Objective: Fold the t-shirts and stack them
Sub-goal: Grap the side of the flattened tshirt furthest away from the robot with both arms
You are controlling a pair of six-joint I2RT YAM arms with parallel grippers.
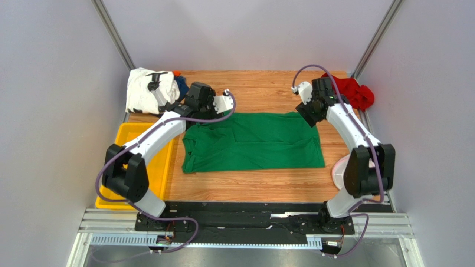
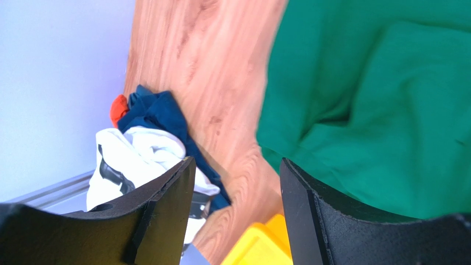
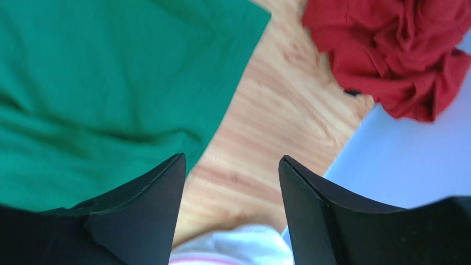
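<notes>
Four t-shirts show on the desk (image 1: 262,89), along with one yellow tray, one basket and two arms. At the left edge sits the yellow tray (image 1: 129,139); the left arm crosses over it and covers part of it. In the far left corner the white t-shirt (image 1: 142,89) with black print lies bunched. It touches the dark blue t-shirt (image 1: 182,86), which is mostly tucked under and behind it. An orange scrap (image 2: 117,109) peeks out beside them, with too little showing to name it. The left pincer (image 2: 236,163) hangs over bare wood between that heap and the green cloth, its jaws well apart with nothing between them. The green t-shirt (image 1: 256,142) lies spread flat mid-desk, its far left corner hidden beneath the left wrist. The right pincer (image 3: 231,159) hovers by the shirt's far right corner, likewise parted and holding nothing. The red t-shirt (image 1: 357,93) is crumpled in the far right corner. The basket (image 1: 336,172), at the right edge, is mostly hidden behind the right arm.
</notes>
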